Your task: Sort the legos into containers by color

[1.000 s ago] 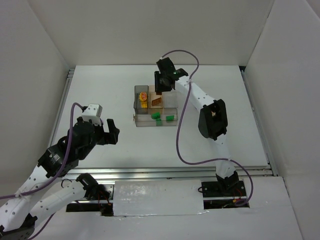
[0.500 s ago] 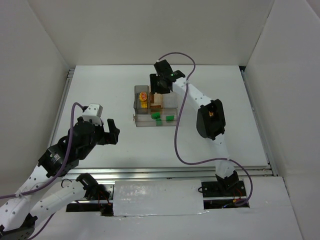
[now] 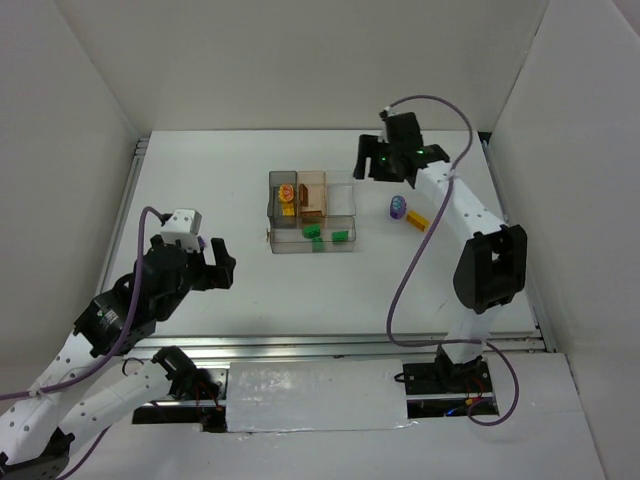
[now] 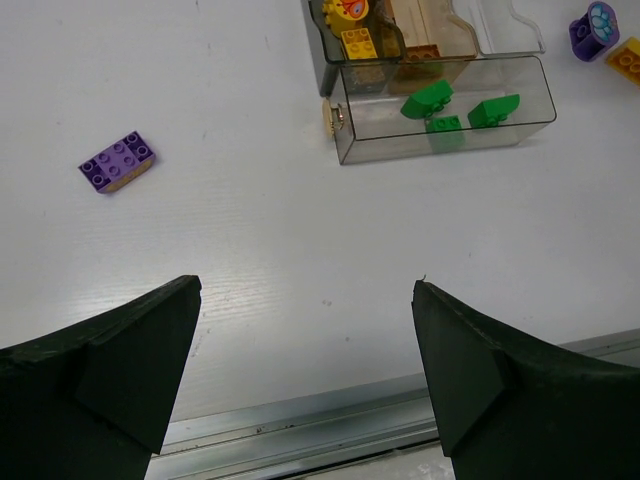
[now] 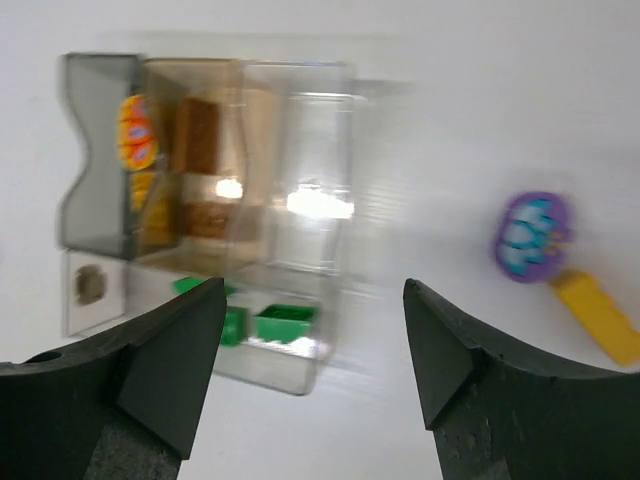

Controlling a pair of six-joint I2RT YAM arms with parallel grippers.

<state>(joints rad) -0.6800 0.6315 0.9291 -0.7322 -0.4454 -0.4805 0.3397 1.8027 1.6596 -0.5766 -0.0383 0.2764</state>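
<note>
The containers are a clear divided tray (image 3: 340, 196) in the middle of the table. Its grey compartment (image 5: 92, 150) holds yellow and orange pieces. Orange-brown bricks (image 5: 199, 135) lie in the tan one and green bricks (image 4: 438, 103) in the long one. A purple brick (image 4: 117, 161) lies loose, left of the tray. A round purple piece (image 3: 399, 207) and a yellow brick (image 3: 417, 220) lie to its right. My right gripper (image 3: 366, 160) hangs open and empty, up off the table behind the tray's right end. My left gripper (image 4: 305, 290) is open and empty near the front edge.
White walls close the table in on three sides. A metal rail (image 4: 330, 425) runs along the near edge, just below my left fingers. The right arm's purple cable (image 3: 405, 280) loops over the right part of the table.
The right gripper has opened, left the tray's tan compartment and swung right and back. The left arm has stayed put.
</note>
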